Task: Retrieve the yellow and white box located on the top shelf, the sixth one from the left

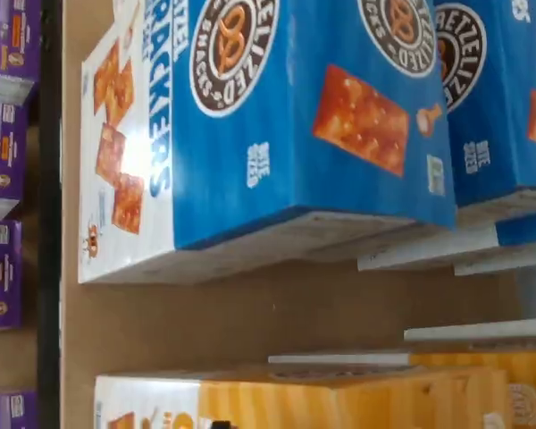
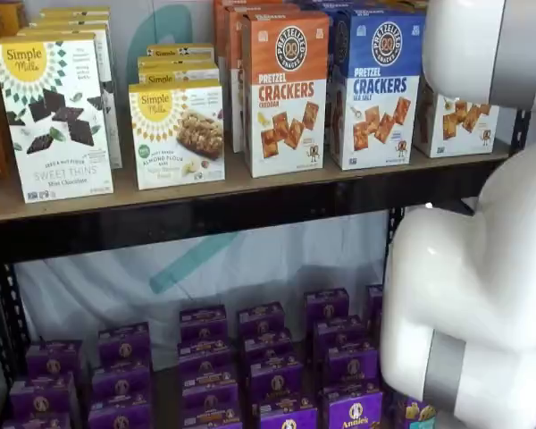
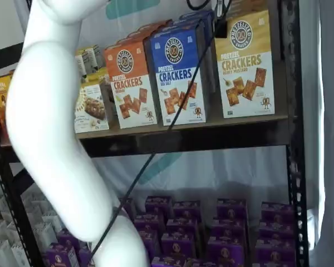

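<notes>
The yellow and white box [image 3: 245, 67] stands upright at the right end of the top shelf [image 3: 211, 127], next to a blue box [image 3: 178, 75]. In a shelf view the arm hides its upper part, so only its white lower part [image 2: 456, 121] shows. In the wrist view its yellow side [image 1: 339, 398] lies across a strip of bare shelf board [image 1: 277, 313] from the blue box [image 1: 313, 116]. Of my gripper [image 3: 220, 25] only a dark piece shows, at the box's top left corner with a cable beside it. No gap between fingers can be made out.
An orange Pretzel Crackers box [image 2: 284, 94] and white Simple Mills boxes [image 2: 58, 116] stand further left on the top shelf. Several purple boxes [image 2: 268, 357] fill the level below. My white arm [image 2: 473, 268] fills the right side of one shelf view and the left side [image 3: 55, 128] of the other. A black upright [image 3: 292, 139] stands at the right.
</notes>
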Robot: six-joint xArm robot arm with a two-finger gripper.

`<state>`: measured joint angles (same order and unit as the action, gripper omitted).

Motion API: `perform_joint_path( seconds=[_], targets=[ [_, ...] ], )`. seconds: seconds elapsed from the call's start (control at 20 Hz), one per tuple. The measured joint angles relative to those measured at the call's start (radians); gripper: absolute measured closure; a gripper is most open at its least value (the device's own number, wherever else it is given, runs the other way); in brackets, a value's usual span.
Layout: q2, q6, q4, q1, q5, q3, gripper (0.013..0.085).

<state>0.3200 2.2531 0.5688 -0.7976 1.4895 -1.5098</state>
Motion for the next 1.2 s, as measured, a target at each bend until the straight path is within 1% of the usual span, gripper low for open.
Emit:
perform_joint_path(
  seconds=[0.25, 0.6, 0.7, 0.9, 1.0, 1.2],
  targets=[
    [-0.052, -0.009, -0.048, 0.024, 0.006, -0.05, 0.013],
    [-0.115, -0.021, -0.099, 0.048, 0.018, -0.11, 0.013],
    [-0.131, -0.025, -0.128, 0.058, 0.027, -0.13, 0.013],
    [-0.185, -0.045, -0.195, 0.075, 0.105, -0.212, 0.013],
    [-0.207, -0.053, -0.22, 0.082, 0.143, -0.249, 0.013],
    [-0.237, -0.062, -0.261, 0.092, 0.191, -0.303, 0.013]
  ],
)
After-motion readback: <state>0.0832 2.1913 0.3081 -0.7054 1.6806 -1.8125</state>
